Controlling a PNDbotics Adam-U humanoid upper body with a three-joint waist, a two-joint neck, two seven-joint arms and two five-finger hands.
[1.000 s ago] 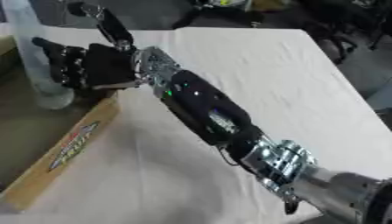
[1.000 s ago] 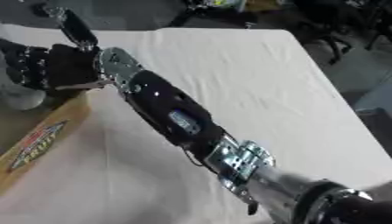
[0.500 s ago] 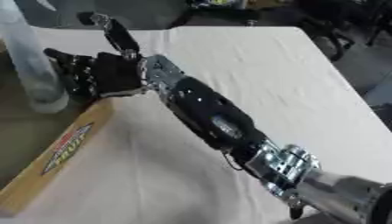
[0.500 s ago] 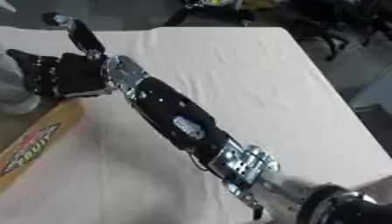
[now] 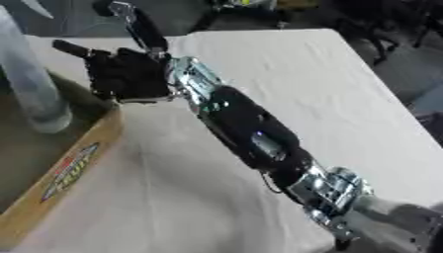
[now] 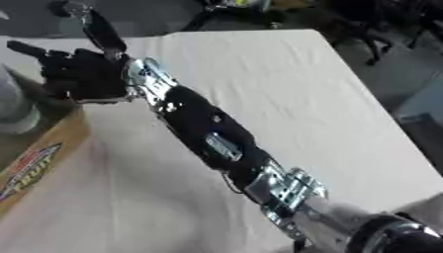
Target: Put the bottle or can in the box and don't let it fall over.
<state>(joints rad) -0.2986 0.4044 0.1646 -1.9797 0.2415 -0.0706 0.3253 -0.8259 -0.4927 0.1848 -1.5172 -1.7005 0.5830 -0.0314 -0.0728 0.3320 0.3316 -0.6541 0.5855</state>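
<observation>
**A:** What does the left eye view show?

**B:** The right hand point(image 5: 130, 74) reaches from the lower right across the white table point(image 5: 286, 74) to the near wall of the cardboard box point(image 5: 65, 170). Its fingers are mostly curled, one pointing up and left, the thumb raised; it grips nothing. The clear plastic bottle point(image 5: 30, 84) stands upright inside the box, to the left of the hand. A gap shows between the fingers and the bottle.

**A:** And the box itself?

**B:** Its side wall carries a printed logo in red, blue and yellow point(image 5: 73, 165). The hand sits over the wall's upper end, at the box's edge.

**A:** Now the right eye view?

**B:** Same moment, shifted. The hand shows near the upper left, mostly closed, with one finger stretched toward the left edge. Only the lower part of the bottle shows at the left border, still upright on the box floor, apart from the hand. The black forearm with silver joints point(image 6: 207, 138) runs diagonally down to the lower right corner.

**A:** The left hand?

**B:** It appears in neither view.
</observation>
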